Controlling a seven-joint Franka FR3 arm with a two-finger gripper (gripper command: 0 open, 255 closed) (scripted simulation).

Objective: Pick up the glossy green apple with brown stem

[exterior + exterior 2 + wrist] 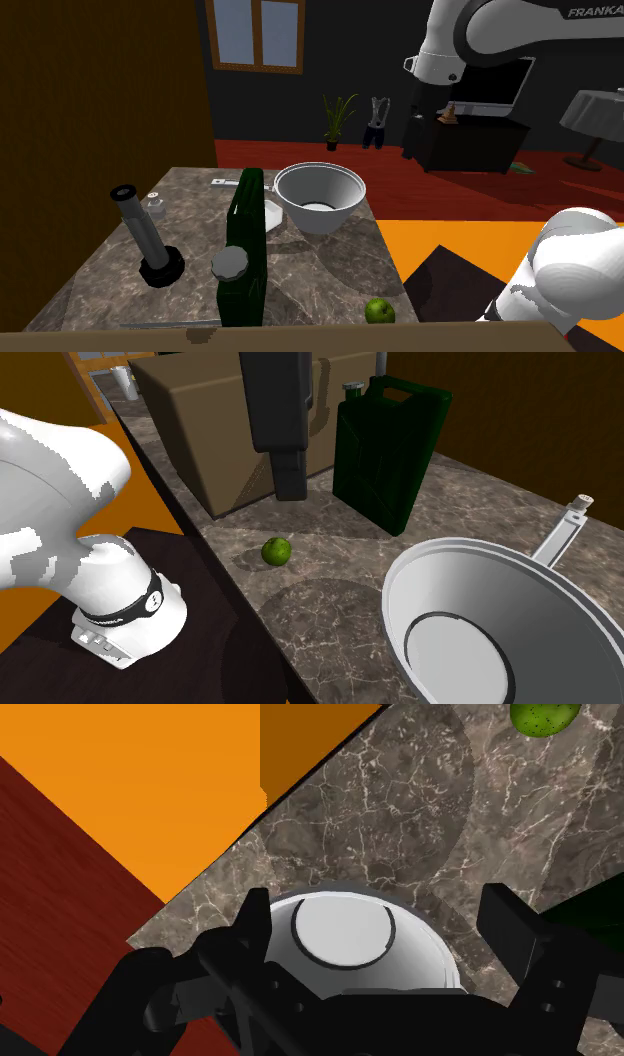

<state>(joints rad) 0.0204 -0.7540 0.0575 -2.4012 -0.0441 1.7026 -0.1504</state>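
The green apple (379, 311) lies on the marble counter (330, 265) near its edge, close to the stand. It also lies in the second exterior view (276, 551), in front of a cardboard box. My black gripper (290, 487) hangs high over the counter, apart from the apple. In the wrist view the gripper (378, 909) is open with nothing between its fingers. A white bowl (345, 944) sits far below it. The apple (543, 716) lies well beyond the bowl, off to the side of one finger (510, 929).
A dark green jerry can (243, 250) stands upright mid-counter next to the white bowl (320, 195). A grey tube on a round base (145, 235) is farther off. The cardboard box (230, 422) borders the apple. Orange and red floor lie past the counter edge.
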